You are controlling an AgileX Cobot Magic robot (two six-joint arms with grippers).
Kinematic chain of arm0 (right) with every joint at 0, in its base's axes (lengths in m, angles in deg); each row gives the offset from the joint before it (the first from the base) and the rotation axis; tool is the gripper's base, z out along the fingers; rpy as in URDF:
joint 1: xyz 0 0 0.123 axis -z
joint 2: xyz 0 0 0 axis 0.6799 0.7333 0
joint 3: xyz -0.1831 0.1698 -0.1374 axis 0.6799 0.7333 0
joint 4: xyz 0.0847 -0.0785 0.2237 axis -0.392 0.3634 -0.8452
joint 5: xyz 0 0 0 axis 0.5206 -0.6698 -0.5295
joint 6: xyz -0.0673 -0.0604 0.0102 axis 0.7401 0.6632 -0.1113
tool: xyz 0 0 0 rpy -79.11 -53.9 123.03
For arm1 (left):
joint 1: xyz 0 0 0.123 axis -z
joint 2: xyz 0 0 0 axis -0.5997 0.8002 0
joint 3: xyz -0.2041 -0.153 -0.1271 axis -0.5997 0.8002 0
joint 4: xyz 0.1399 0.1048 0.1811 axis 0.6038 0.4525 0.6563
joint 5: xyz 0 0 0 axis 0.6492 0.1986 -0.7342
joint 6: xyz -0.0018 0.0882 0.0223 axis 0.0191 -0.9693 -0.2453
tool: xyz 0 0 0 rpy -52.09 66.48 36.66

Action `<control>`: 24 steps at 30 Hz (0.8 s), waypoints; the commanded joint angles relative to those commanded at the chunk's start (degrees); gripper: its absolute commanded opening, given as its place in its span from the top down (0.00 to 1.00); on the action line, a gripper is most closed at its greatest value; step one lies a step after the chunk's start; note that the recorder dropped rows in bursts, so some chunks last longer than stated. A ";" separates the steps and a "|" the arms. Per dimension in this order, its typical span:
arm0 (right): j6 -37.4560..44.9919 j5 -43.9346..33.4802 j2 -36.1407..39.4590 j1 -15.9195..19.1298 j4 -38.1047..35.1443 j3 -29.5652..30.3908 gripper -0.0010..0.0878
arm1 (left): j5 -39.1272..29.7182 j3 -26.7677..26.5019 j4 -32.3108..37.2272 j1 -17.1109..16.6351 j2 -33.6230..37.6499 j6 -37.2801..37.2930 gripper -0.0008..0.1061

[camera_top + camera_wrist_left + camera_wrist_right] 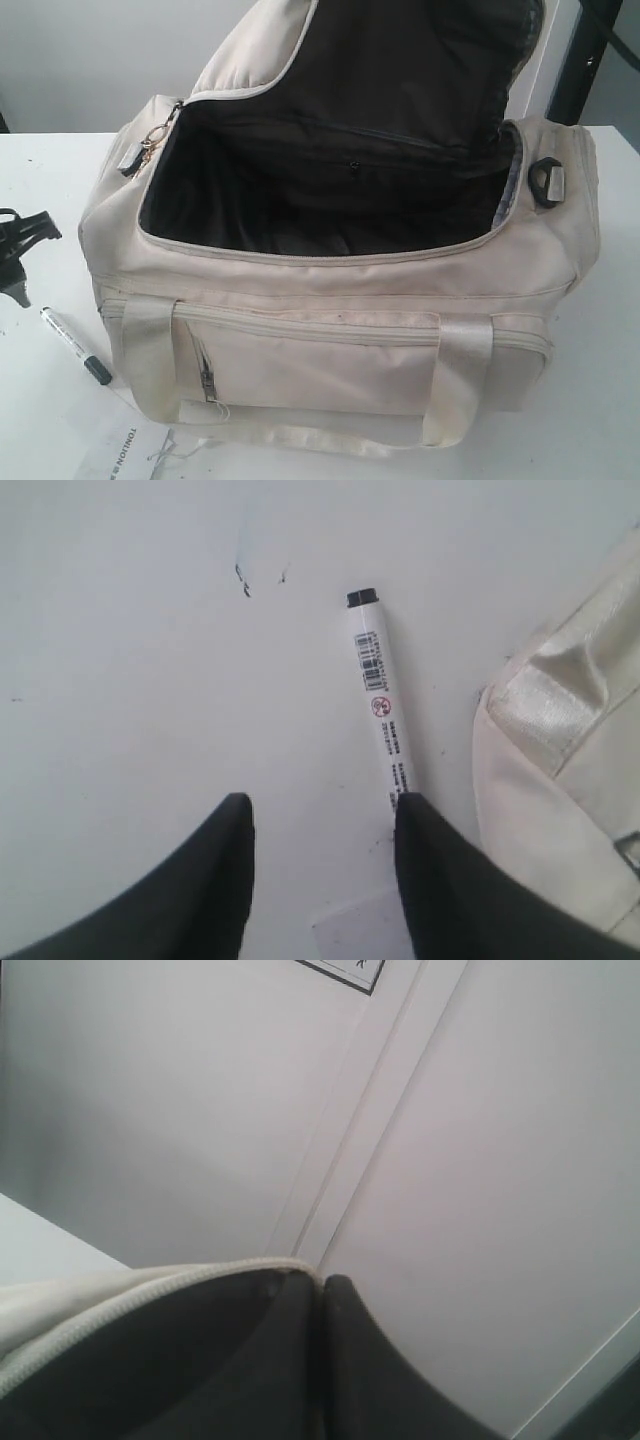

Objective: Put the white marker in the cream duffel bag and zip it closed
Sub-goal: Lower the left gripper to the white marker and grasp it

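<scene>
So, nearest the exterior camera there's a printed paper sheet (125,455) at the front of the white table (40,170), just by the bag's front left corner. Right behind it the white marker (72,343) lies flat on the table. It's left of the cream duffel bag (330,375), close but not touching, with its black end toward the front.

The left gripper (322,805) is at the marker's far end. Its fingers (225,880) are spread apart with nothing held between them. In the left wrist view the barrel with its barcode print runs right up to the tip of one finger; I can't tell if it actually touches. A corner of the paper shows between the fingers too.

Next comes the bag's front: a front zip pocket (300,365) and webbing handles (455,385) flopped down over it. Above that the main compartment gapes wide open, all dark lining (330,200). A zipper pull (150,145) hangs at the left end and a grey buckle (548,182) sits at the right.

Farthest back, the top flap (255,50) stands upright. The right gripper (318,1285) is clenched on its piped cream edge, fingers pressed together, with a plain wall behind it.
</scene>
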 joint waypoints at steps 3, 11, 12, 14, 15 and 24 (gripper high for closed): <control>0.00 0.00 0.00 0.00 0.00 0.00 0.99 | 3.19 1.18 0.56 1.18 1.48 3.69 0.53; 0.00 0.00 0.00 0.00 0.00 0.00 0.99 | 7.59 2.62 3.90 2.23 4.87 8.56 0.53; 0.00 0.00 0.00 0.00 0.00 0.00 0.99 | 8.09 2.62 3.75 2.23 5.41 8.56 0.53; 0.00 0.00 0.00 0.00 0.00 0.00 0.99 | 8.72 2.62 3.63 2.77 6.12 9.12 0.53; 0.00 0.00 0.00 0.00 0.00 0.00 0.99 | 8.88 2.62 4.02 2.78 6.46 10.14 0.53; 0.00 0.00 0.00 0.00 0.00 0.00 0.99 | 12.04 2.62 5.29 2.78 11.09 13.27 0.53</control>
